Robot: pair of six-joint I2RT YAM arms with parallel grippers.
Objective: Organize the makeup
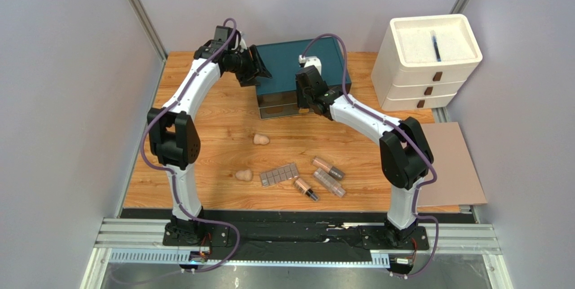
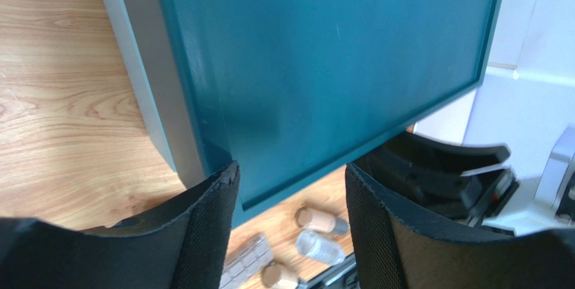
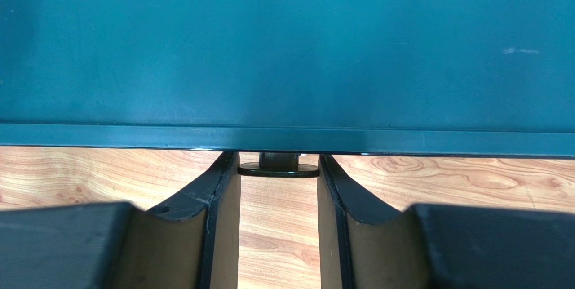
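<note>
The makeup lies loose on the wooden table: two beige sponges (image 1: 261, 139) (image 1: 244, 175), a grey gridded palette (image 1: 279, 174) and three short tubes (image 1: 328, 167) (image 1: 329, 182) (image 1: 306, 189). In the left wrist view the palette (image 2: 246, 262) and tubes (image 2: 322, 220) show under the teal drawer box (image 2: 324, 66). My left gripper (image 1: 260, 70) (image 2: 291, 171) is open, its fingers straddling the box's front left top corner with a gap on one side. At the box's front, my right gripper (image 1: 302, 97) (image 3: 278, 162) is shut on the dark oval drawer handle (image 3: 278, 169).
The teal drawer box (image 1: 300, 73) stands at the back middle of the table. A white three-drawer unit (image 1: 425, 60) sits at the back right. A flat tan board (image 1: 452, 164) lies on the table's right end, at the front. Grey walls close in both sides.
</note>
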